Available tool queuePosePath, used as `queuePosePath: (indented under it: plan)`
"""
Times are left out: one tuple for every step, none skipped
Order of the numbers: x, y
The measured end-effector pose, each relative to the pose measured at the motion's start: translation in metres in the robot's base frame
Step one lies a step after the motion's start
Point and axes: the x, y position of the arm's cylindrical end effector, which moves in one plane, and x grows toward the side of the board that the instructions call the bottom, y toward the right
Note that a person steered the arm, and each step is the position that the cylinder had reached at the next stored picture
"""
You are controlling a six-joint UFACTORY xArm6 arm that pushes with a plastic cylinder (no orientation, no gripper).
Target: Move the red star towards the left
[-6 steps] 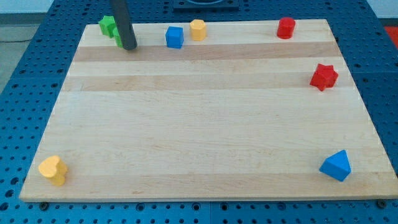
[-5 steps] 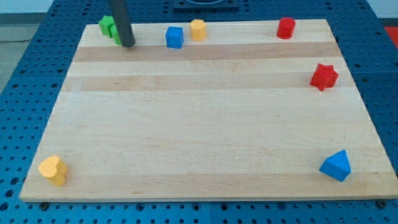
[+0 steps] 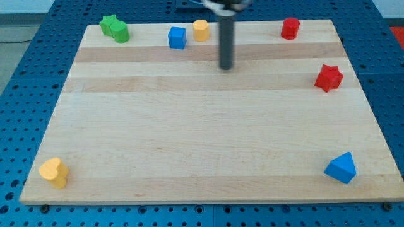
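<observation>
The red star (image 3: pixel 329 77) lies near the board's right edge, in the upper part of the view. My tip (image 3: pixel 226 67) is on the board left of it, well apart, below and right of the orange block (image 3: pixel 201 29) and the blue cube (image 3: pixel 177 38). The rod looks blurred.
A red cylinder (image 3: pixel 290 28) sits at the top right. Two green blocks (image 3: pixel 115 29) touch at the top left. A yellow heart-like block (image 3: pixel 53 172) is at the bottom left. A blue triangular block (image 3: pixel 341 168) is at the bottom right. The wooden board (image 3: pixel 202 126) sits on a blue pegboard.
My tip has moved fast to the right, from beside the green blocks at the top left to the board's upper middle. No block has moved.
</observation>
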Motion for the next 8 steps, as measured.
queuePosePath:
  plan:
    - [0.0, 0.098]
    - [0.0, 0.197]
    - [0.02, 0.251]
    - [0.051, 0.235]
    - [0.051, 0.182]
    - [0.051, 0.123]
    - [0.051, 0.069]
    - [0.069, 0.029]
